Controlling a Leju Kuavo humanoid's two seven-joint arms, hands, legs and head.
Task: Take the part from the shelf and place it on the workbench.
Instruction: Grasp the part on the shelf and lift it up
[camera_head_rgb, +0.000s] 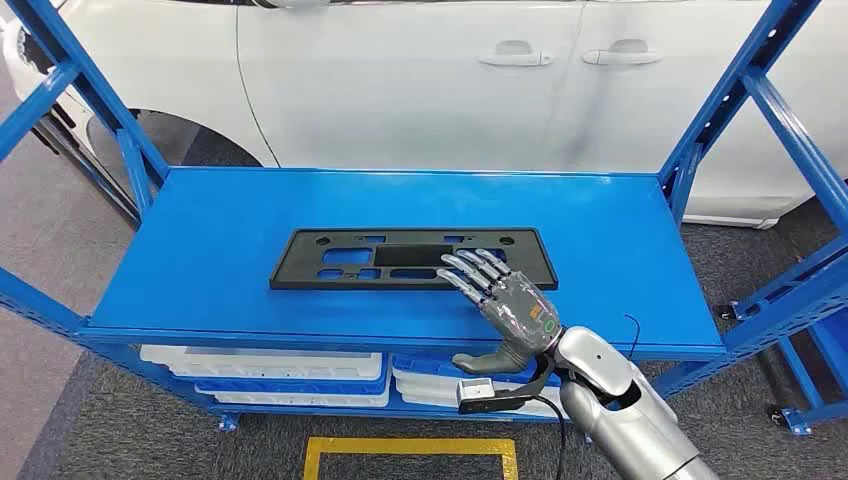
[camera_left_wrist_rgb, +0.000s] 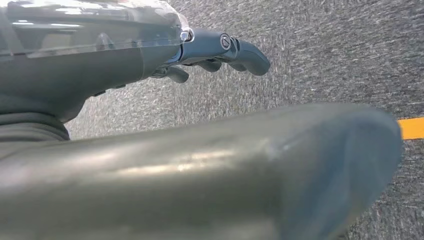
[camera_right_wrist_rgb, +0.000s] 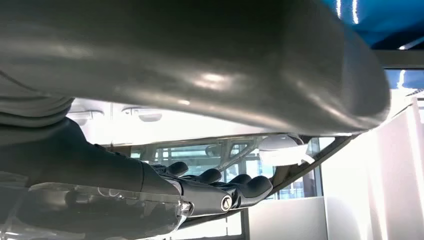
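The part (camera_head_rgb: 400, 258) is a flat black rectangular plate with several cut-outs, lying lengthwise in the middle of the blue shelf top (camera_head_rgb: 200, 260). My right hand (camera_head_rgb: 510, 300) reaches in from the lower right, its fingers stretched flat over the plate's right end. Its thumb hangs in front of and below the shelf's front edge. It holds nothing. In the right wrist view the dark fingers (camera_right_wrist_rgb: 220, 187) lie straight under the thick grey thumb. My left hand (camera_left_wrist_rgb: 210, 50) hangs over grey carpet with its fingers loosely extended and empty.
Blue uprights (camera_head_rgb: 740, 110) and slanted braces frame both ends of the shelf. White trays (camera_head_rgb: 270, 365) sit on the lower level. A white car (camera_head_rgb: 420, 80) stands close behind. A yellow floor marking (camera_head_rgb: 410, 450) lies in front of the shelf.
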